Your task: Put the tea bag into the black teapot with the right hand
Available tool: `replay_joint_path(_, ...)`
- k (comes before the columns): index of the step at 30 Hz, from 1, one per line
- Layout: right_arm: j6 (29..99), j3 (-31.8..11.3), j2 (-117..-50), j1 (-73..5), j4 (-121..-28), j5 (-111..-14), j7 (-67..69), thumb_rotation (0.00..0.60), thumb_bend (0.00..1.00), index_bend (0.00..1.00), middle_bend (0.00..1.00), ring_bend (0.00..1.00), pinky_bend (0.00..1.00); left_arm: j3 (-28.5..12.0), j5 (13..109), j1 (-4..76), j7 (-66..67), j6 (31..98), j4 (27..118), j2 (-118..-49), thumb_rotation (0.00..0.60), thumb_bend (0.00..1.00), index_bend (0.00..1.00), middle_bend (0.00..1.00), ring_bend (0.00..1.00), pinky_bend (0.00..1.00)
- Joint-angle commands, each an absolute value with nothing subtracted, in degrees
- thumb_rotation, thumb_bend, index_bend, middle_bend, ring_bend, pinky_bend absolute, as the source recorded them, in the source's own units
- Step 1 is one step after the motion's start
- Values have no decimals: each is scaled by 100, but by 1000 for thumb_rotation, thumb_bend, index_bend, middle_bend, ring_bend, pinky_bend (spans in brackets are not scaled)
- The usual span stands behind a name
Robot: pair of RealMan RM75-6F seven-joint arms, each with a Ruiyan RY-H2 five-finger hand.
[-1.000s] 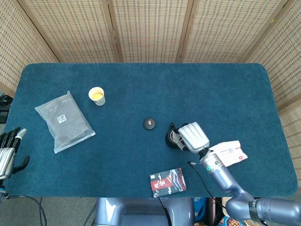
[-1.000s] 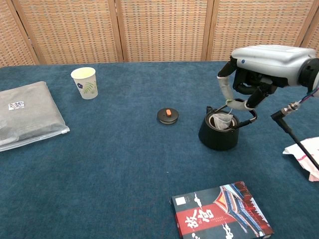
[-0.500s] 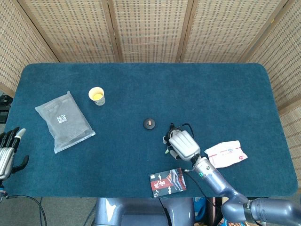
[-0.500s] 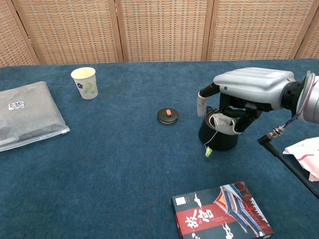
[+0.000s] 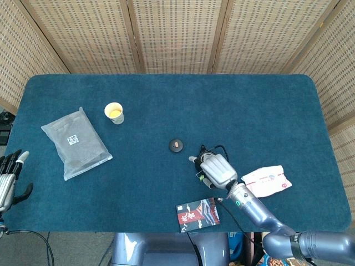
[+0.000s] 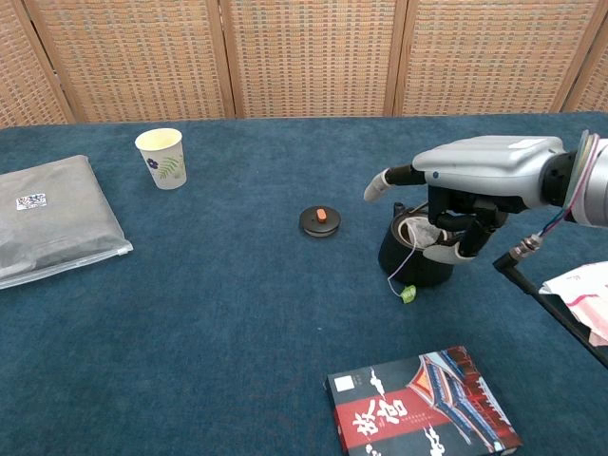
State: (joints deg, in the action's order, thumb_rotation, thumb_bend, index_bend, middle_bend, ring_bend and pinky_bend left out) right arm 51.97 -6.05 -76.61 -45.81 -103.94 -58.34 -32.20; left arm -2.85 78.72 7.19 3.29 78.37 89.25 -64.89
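2 robot hands show. The right robot hand (image 6: 454, 204) hovers over the black teapot (image 6: 410, 256), palm down, fingers curled over its mouth; whether they grip anything I cannot tell. The tea bag (image 6: 418, 231) sits inside the teapot, its string and green tag (image 6: 408, 294) hanging down the front. The left robot hand (image 5: 8, 180) hovers open at the tabletop's left edge.

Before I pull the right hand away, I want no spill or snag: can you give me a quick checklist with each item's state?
1. Tea bag sits in the black teapot mouth: ok.
2. Right hand fingers clear of the bag: cannot tell.
3. String tag hangs outside the pot: ok.
4. Teapot upright: ok.
5. Lid lies apart, out of the way: ok.
6. Left hand far from the work: ok.
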Motion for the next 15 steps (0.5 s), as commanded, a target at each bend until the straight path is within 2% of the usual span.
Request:
replay_joint_path(1, 4884, -603, -7427, -4794, -10510, -5357, -3393, 462, 713, 92, 1000, 1000, 1000, -292, 7875, 725, 324, 7837, 8920, -6484, 600, 413, 0, 0, 0, 0)
replay_joint_path(4, 4710, -581, -7290, -4958, -10586, -4990, -3484, 346, 778, 85, 1000, 1000, 1000, -306, 7872, 731, 336, 7844, 8929, -6468, 600, 413, 0, 0, 0, 0)
replay_joint_path(8, 4461, -536, -7130, -5218, -10573, -4518, -3535, 230, 807, 86, 1000, 1000, 1000, -337, 7889, 746, 377, 7878, 8983, -6414, 600, 413, 0, 0, 0, 0)
replay_joint_path(11, 4376, -477, -7070, -5356, -10557, -4307, -3540, 188, 807, 86, 1000, 1000, 1000, -346, 7890, 756, 411, 7879, 9020, -6389, 600, 414, 0, 0, 0, 0)
replay_joint_path(15, 4269, -343, -7006, -5542, -10521, -4014, -3588, 185, 811, 86, 1000, 1000, 1000, -351, 7885, 768, 441, 7869, 9056, -6373, 600, 413, 0, 0, 0, 0)
